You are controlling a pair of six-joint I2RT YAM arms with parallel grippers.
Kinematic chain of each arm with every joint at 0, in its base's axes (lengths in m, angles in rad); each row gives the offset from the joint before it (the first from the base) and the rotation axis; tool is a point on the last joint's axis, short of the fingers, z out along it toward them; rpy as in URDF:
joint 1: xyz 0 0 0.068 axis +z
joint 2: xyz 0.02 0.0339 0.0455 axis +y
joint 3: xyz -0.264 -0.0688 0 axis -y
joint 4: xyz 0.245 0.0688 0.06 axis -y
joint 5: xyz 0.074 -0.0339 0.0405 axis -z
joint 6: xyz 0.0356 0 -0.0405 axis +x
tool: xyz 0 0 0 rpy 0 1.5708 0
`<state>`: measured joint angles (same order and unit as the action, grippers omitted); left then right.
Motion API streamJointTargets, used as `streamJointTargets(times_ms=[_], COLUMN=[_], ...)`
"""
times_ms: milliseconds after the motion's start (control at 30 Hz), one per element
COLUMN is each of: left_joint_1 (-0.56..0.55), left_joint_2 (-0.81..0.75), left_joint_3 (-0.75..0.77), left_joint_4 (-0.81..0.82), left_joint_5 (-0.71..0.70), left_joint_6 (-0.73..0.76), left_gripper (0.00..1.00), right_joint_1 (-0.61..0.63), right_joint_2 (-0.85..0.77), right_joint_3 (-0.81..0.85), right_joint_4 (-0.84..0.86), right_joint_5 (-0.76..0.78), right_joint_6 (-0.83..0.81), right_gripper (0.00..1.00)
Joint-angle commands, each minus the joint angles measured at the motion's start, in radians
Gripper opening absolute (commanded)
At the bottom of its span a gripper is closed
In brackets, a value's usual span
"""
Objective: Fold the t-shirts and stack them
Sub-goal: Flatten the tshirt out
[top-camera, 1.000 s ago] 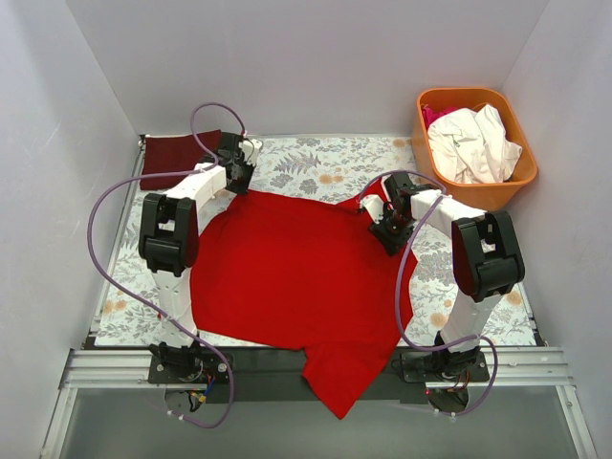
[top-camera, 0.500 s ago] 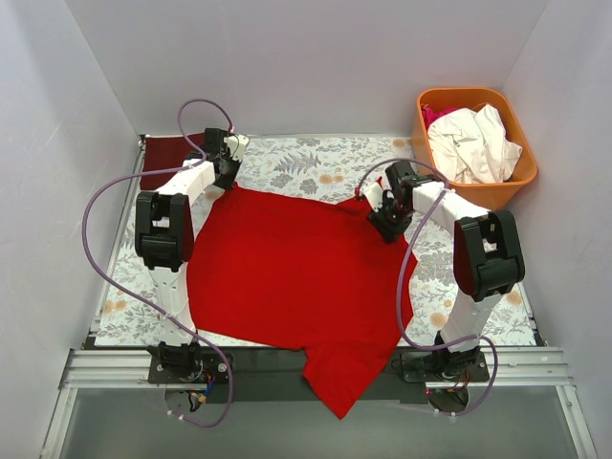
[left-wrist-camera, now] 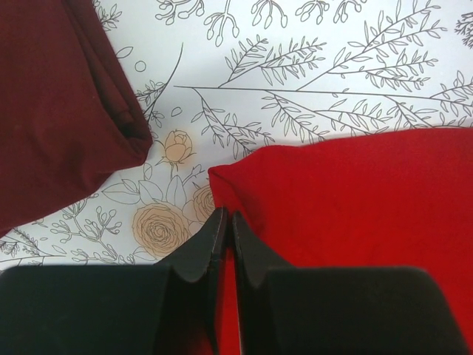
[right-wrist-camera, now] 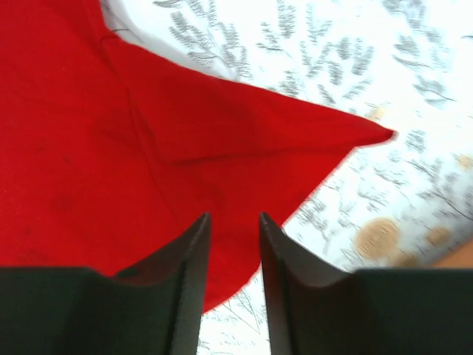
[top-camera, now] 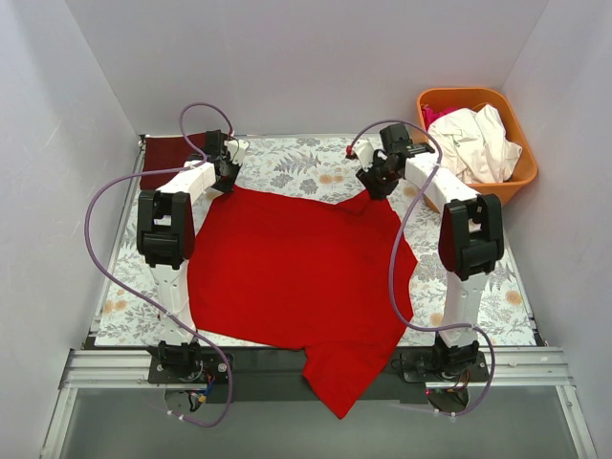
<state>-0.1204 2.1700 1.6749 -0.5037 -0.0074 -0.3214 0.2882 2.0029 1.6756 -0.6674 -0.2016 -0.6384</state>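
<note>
A red t-shirt lies spread on the floral table, its near part hanging over the front edge. My left gripper is at the shirt's far left corner. In the left wrist view the gripper is shut on the red cloth. My right gripper is over the shirt's far right corner. In the right wrist view the gripper stands open above the red cloth, which ends in a point to the right.
A folded dark maroon shirt lies at the far left corner, close to my left gripper, and shows in the left wrist view. An orange basket with white clothes stands at the far right.
My right gripper has moved toward the far edge and slightly left, and the shirt's far right corner stayed in place. My left gripper moved slightly far-left, pulling its corner.
</note>
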Motion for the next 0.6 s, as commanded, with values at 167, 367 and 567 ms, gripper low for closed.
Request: streamJointTargets(times_ms=[167,367,567], left_joint_1=[0.007,0.007,0.007], left_joint_2=[-0.018,-0.016,-0.013], left_joint_3=[0.025,0.031,0.029], left_joint_4=[0.004,0.004,0.001], left_joint_5=[0.006,0.040,0.044], left_joint_6=[-0.004,-0.010,-0.011], left_gripper=[0.05,0.05,0.05], right_joint_1=[0.072,0.104,0.103], right_joint_2=[0.027,0.083,0.166], right_joint_3=[-0.016,-0.034,0.074], right_joint_4=[-0.070,-0.063,-0.049], right_joint_5=[-0.064,-0.022,0.019], right_joint_6=[0.005,0.019,0.049], right_gripper=[0.24,0.23,0.23])
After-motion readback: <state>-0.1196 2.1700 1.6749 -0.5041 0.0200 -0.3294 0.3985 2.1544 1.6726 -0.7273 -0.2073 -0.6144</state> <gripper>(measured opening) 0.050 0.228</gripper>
